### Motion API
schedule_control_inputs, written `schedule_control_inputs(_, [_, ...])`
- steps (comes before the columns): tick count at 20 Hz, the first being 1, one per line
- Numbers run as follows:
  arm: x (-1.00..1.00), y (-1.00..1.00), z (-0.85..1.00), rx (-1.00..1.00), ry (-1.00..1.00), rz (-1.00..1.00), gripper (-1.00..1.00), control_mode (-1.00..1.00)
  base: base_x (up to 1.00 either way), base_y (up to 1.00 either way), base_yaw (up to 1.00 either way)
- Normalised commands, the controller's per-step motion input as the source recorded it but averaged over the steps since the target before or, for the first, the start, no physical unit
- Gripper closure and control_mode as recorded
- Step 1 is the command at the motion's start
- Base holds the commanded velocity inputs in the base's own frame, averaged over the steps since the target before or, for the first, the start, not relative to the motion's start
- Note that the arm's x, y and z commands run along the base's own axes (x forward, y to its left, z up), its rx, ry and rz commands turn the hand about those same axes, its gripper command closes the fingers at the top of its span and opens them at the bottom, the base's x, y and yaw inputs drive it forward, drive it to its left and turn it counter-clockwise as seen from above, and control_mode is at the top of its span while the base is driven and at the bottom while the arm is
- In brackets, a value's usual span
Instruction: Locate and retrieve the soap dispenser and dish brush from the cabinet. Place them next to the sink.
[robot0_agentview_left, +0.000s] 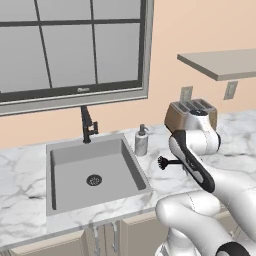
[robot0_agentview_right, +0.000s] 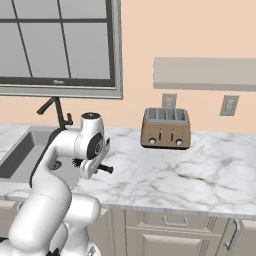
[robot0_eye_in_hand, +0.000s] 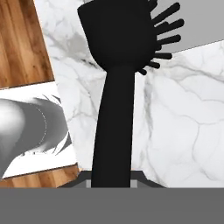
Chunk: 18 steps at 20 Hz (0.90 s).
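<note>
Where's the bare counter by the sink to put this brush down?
Free marble lies between the sink rim and the toaster, in front of the soap dispenser, and across the counter right of the toaster. It's tightest at the sink's back right corner, where the dispenser stands.

soap dispenser (robot0_agentview_left: 141, 141) on counter (robot0_agentview_left: 30, 165) right of sink (robot0_agentview_left: 65, 160), toaster (robot0_agentview_right: 165, 128) further right
</note>
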Motion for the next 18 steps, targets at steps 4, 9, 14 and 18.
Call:
schedule_control_inputs(4, [0.26,-0.16,-0.39,-0.01,-0.07,0.00,1.00,-1.00,0.00,0.00,0.00])
schedule_control_inputs(9, [0.34,-0.01,-0.25,0.00,-0.10,0.00,1.00,-1.00,0.00,0.00,0.00])
schedule_control_inputs(14, [0.44,0.00,-0.25,0.00,-0.02,0.00,1.00,-1.00,0.00,0.00,0.00])
schedule_control_inputs(18, [0.36,0.00,-0.36,0.00,-0.02,0.00,1.00,-1.00,0.00,0.00,0.00])
